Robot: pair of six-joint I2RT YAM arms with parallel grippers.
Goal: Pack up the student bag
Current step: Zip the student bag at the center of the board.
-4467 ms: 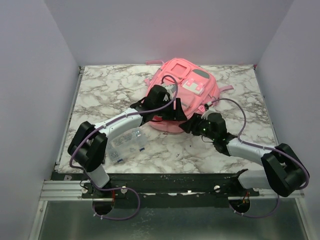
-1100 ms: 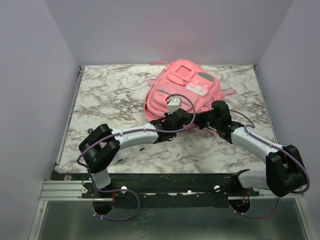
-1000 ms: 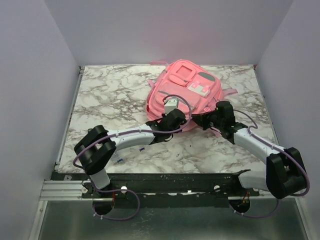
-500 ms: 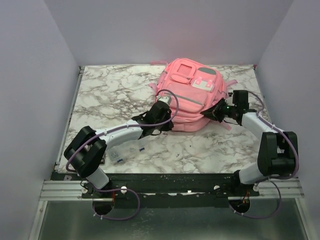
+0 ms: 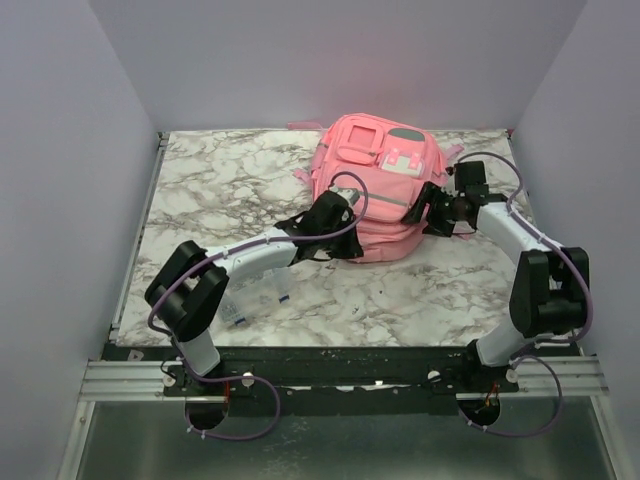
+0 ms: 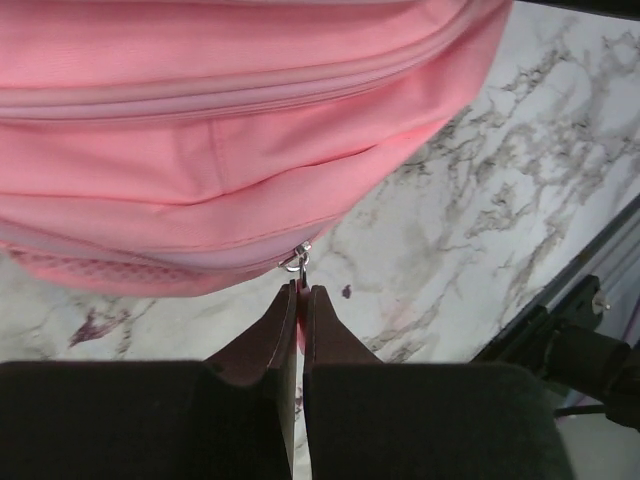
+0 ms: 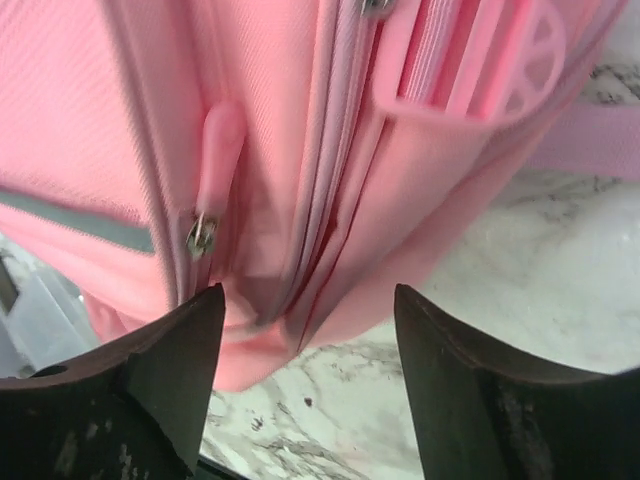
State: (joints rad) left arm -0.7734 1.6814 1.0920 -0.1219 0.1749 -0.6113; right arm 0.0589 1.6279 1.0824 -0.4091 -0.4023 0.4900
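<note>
Your left gripper [image 6: 300, 290]: fingers pressed together, tips at metal zipper slider [image 6: 295, 261] on near edge of student bag [image 5: 375, 185]; whether they pinch its tab, you cannot tell. Your right gripper [image 7: 310, 296]: fingers spread wide, nothing held, facing bag's right side near pink zip pull [image 7: 222, 140]. Bag lies on marble table [image 5: 210, 180], far centre-right, front pockets up, between both arms. Clear plastic box [image 5: 258, 298] front-left, partly under left forearm.
</note>
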